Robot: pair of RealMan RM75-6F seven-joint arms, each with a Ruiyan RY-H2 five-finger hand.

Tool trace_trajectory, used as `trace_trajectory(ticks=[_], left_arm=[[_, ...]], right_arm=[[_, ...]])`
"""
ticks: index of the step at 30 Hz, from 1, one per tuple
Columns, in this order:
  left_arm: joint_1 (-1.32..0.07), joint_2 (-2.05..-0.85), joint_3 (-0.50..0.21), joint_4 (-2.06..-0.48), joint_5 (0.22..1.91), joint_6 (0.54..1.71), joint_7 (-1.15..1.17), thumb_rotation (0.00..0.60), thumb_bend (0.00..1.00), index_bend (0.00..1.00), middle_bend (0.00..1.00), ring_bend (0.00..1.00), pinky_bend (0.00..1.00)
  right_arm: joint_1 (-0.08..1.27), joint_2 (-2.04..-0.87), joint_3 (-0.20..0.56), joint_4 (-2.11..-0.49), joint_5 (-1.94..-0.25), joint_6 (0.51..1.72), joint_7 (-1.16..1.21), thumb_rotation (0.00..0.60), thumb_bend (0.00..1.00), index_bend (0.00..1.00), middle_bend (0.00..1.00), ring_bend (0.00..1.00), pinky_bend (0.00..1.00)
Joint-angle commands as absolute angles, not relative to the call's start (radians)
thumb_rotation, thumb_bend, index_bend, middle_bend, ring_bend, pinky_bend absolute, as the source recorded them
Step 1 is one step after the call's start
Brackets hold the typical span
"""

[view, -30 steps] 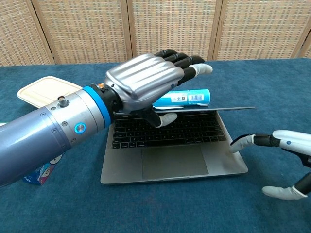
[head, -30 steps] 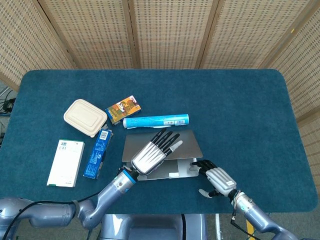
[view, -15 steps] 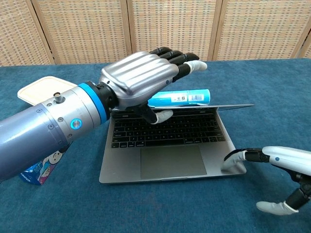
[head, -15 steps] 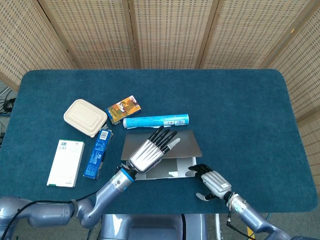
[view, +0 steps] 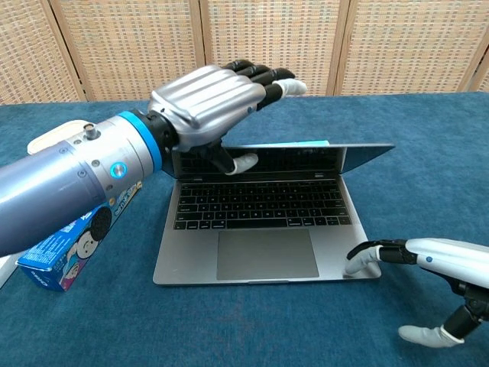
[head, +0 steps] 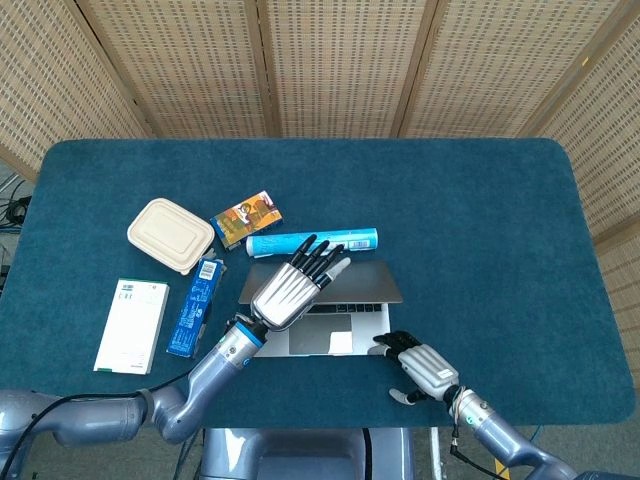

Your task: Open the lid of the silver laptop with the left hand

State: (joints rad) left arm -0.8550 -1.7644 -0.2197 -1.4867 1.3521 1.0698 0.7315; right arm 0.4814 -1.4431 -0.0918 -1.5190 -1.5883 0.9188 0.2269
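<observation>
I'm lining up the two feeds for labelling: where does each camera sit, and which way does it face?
Head view: high up, looking steeply down on the table; both forearms enter from the bottom edge, left hand on the silver laptop, right hand at its near right corner.
Chest view: low, facing forward across the table to the wicker screen; the left hand looms large.
Shared: laptop, both hands, the blue tube.

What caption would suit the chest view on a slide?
Left hand lifts the silver laptop lid partway while the right hand presses its front corner.
</observation>
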Motion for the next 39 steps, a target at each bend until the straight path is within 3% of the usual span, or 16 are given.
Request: trace_trajectory(ticks=[1,18,39], left_arm=[[-0.861,-1.759,-0.230,-1.481,1.341,1.067,0.731,0.600,0.37,0.05,0.00,0.00,0.00],[-0.923,-1.715,-0.324,-1.408,1.221,1.042,0.760,0.600,0.37,0.04,0.00,0.00,0.00],[-0.995,-1.692,-0.364,-1.212,1.017,0.995,0.832,0.600,0.35,0.04,0.00,0.00,0.00]], right_arm=[[0.483,-1.444,-0.093,-1.520,-1.588,0.920,0.225,0.600,0.36,0.17,0.12,0.00,0.00],[0.489,-1.435,-0.100,-1.538,-1.570,0.923,0.195,0.600,0.36,0.17,0.12,0.00,0.00],[0.493,-1.426,-0.105,-1.553,-1.561,0.931,0.181,0.600,0.36,0.17,0.12,0.00,0.00]])
